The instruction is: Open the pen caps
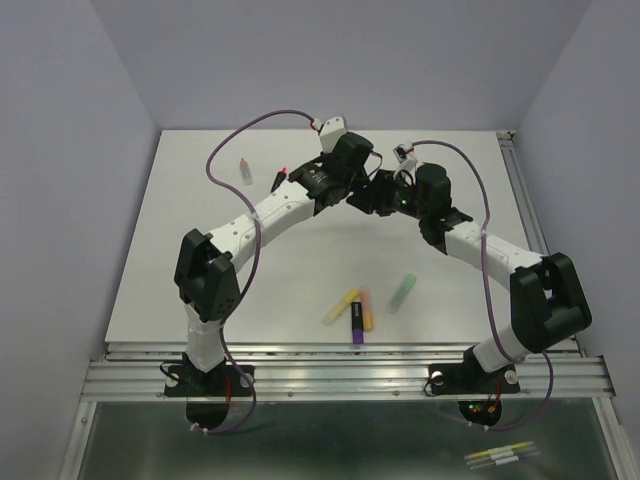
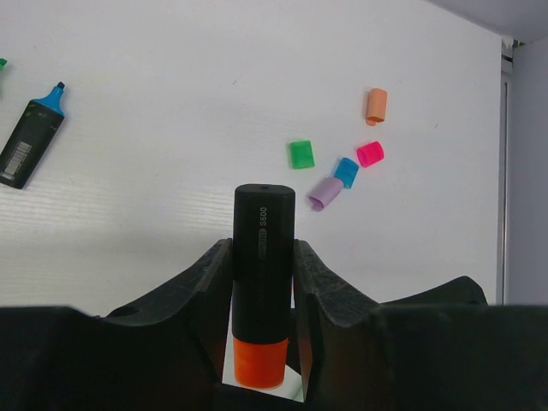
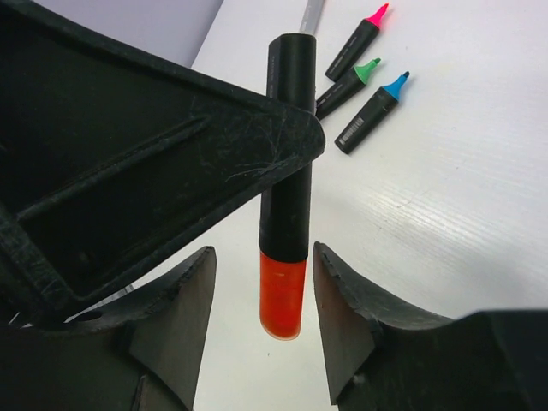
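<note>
Above the worktop, the two grippers are meeting mid-air for an uncapping. The left gripper is clamping its jaws on a black pen. The right gripper is bracketing the orange cap, jaws wide and not touching it. Next, by my reading: closing squarely, then pulling straight. Below, loose caps are lying.

Left gripper clamped, right gripper spread apart, arms arched inward, wrists close
</note>
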Robot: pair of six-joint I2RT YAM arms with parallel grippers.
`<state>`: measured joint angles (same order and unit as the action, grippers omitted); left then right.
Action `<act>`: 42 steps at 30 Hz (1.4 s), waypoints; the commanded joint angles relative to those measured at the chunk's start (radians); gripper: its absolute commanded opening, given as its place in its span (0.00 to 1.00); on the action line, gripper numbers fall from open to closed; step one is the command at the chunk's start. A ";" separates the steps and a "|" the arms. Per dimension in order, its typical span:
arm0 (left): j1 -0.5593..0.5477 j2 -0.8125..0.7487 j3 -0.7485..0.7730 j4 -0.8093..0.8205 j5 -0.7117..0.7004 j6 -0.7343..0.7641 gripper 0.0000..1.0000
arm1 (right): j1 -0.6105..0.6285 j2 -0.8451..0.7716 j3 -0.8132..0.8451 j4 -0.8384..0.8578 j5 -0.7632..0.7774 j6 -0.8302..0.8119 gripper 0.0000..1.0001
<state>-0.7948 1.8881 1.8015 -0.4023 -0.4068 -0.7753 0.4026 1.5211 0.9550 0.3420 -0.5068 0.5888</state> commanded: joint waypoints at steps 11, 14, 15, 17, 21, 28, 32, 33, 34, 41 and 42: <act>-0.009 -0.006 0.058 0.006 -0.020 -0.028 0.00 | 0.015 0.033 0.102 -0.021 0.010 -0.007 0.09; -0.007 -0.004 0.050 0.040 -0.042 -0.032 0.00 | 0.016 0.033 0.102 -0.028 -0.025 0.000 0.01; 0.002 0.003 0.045 0.080 -0.056 -0.032 0.00 | 0.018 0.025 0.097 -0.029 -0.054 0.011 0.01; 0.026 0.023 0.045 0.114 -0.058 -0.042 0.00 | 0.022 0.011 0.085 -0.031 -0.067 0.038 0.01; 0.089 0.091 0.090 0.164 -0.144 -0.050 0.00 | 0.074 -0.035 0.047 -0.047 -0.122 0.103 0.01; 0.218 0.232 0.335 0.089 -0.224 -0.048 0.00 | 0.165 -0.185 -0.142 -0.003 -0.167 0.264 0.01; 0.256 0.221 0.319 0.082 -0.259 -0.061 0.00 | 0.166 -0.246 -0.176 -0.017 -0.170 0.269 0.01; 0.267 0.207 0.309 0.080 -0.260 -0.061 0.00 | 0.166 -0.248 -0.174 -0.014 -0.170 0.273 0.01; 0.272 0.198 0.296 0.083 -0.256 -0.062 0.00 | 0.166 -0.245 -0.173 -0.008 -0.174 0.273 0.01; 0.310 0.122 0.202 0.120 -0.058 0.066 0.00 | 0.166 -0.207 -0.154 0.008 -0.148 0.272 0.01; 0.312 0.105 0.187 0.134 -0.012 0.082 0.00 | 0.166 -0.199 -0.147 0.003 -0.133 0.263 0.01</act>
<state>-0.4469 2.1204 2.0235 -0.3260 -0.5396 -0.7830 0.5747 1.3071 0.7883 0.3149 -0.6456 0.8608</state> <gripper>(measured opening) 0.022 0.253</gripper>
